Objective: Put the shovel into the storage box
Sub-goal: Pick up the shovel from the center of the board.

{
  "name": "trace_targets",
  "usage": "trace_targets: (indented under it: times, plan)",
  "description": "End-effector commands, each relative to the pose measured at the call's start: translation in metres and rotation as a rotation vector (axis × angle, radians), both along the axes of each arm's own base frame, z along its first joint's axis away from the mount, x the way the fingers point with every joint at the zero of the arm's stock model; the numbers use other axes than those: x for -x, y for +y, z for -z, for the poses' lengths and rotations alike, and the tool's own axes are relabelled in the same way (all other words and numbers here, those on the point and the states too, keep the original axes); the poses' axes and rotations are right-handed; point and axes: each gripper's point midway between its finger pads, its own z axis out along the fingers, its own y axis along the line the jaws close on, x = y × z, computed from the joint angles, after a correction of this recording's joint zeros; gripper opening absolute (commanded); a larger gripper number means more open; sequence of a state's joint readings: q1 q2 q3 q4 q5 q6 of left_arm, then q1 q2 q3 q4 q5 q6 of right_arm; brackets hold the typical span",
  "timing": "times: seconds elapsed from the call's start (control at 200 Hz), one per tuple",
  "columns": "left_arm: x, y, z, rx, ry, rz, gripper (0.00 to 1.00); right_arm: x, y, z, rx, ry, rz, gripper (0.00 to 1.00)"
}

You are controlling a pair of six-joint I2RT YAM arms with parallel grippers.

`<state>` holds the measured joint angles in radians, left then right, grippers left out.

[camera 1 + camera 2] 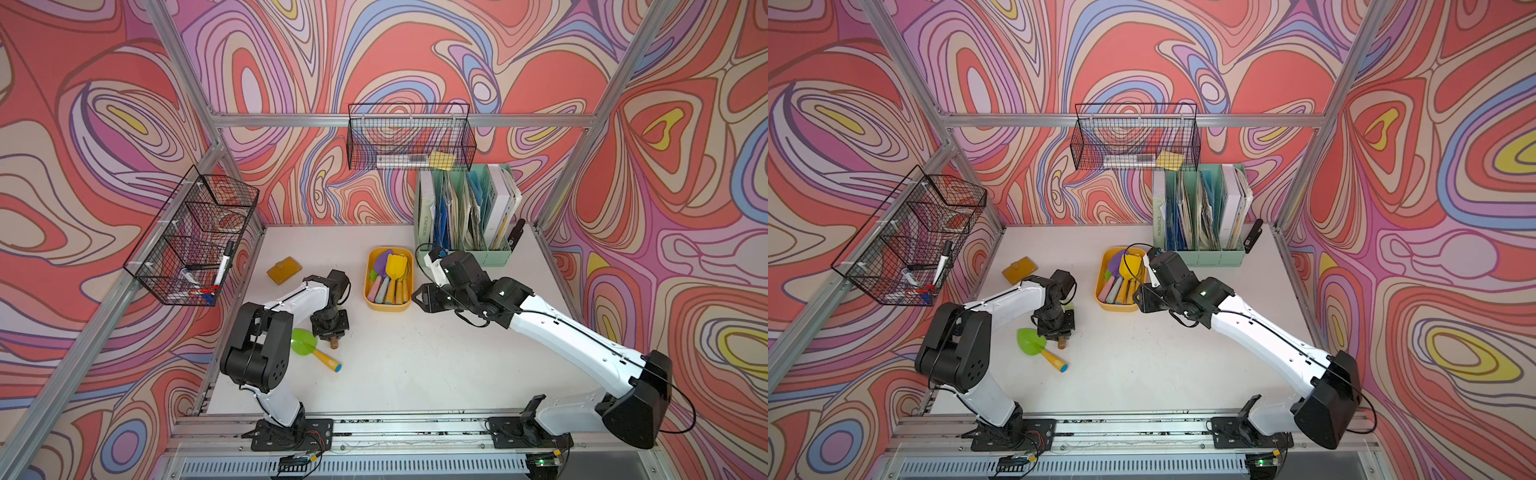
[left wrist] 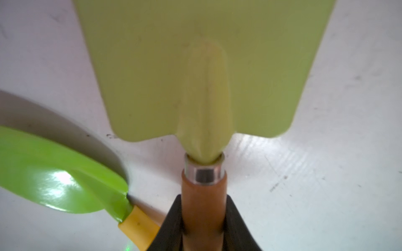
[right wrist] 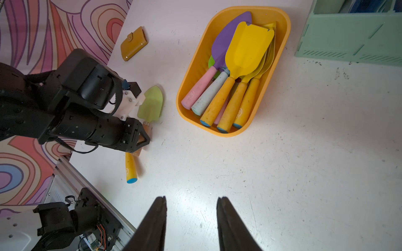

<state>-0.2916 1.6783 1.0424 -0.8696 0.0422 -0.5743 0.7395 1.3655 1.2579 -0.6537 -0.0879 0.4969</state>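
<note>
Across the white tabletop, the yellow-orange storage box holds several toy shovels. Near the box, the left hand is clenched round the wooden handle of the pale green shovel, whose blade lies on the tabletop. Just beside the box, the right hand hovers released and empty. A bright green shovel lies farther from the box. Grasping looks like the step in hand. Next comes lifting clear, carrying over the box rim and aligning lengthwise.
</note>
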Motion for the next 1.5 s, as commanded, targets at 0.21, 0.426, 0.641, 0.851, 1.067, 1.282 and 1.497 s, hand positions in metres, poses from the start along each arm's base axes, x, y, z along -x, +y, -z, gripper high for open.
trace_targets:
  times: [0.21, 0.426, 0.641, 0.851, 1.067, 1.282, 1.497]
  plan:
    - [-0.002, -0.036, -0.095, 0.133, -0.215, 0.054, 0.17, -0.012, 0.041, -0.003, -0.202, 0.07, -0.074, 0.4]
    - [0.003, -0.06, -0.136, 0.249, -0.319, 0.078, 0.17, -0.031, 0.067, -0.004, -0.297, 0.121, -0.065, 0.41]
    - [0.0, -0.092, -0.142, 0.332, -0.346, 0.127, 0.17, -0.046, 0.085, -0.01, -0.348, 0.125, -0.075, 0.42]
    - [-0.007, -0.114, -0.143, 0.369, -0.368, 0.149, 0.16, -0.058, 0.089, -0.002, -0.36, 0.149, -0.057, 0.43]
    - [-0.01, -0.126, -0.147, 0.409, -0.38, 0.155, 0.16, -0.064, 0.092, 0.004, -0.371, 0.166, -0.056, 0.43]
    - [-0.009, -0.138, -0.15, 0.438, -0.377, 0.174, 0.16, -0.069, 0.096, 0.007, -0.371, 0.17, -0.062, 0.43]
    - [-0.009, -0.147, -0.155, 0.458, -0.387, 0.184, 0.16, -0.073, 0.098, 0.013, -0.367, 0.182, -0.063, 0.38]
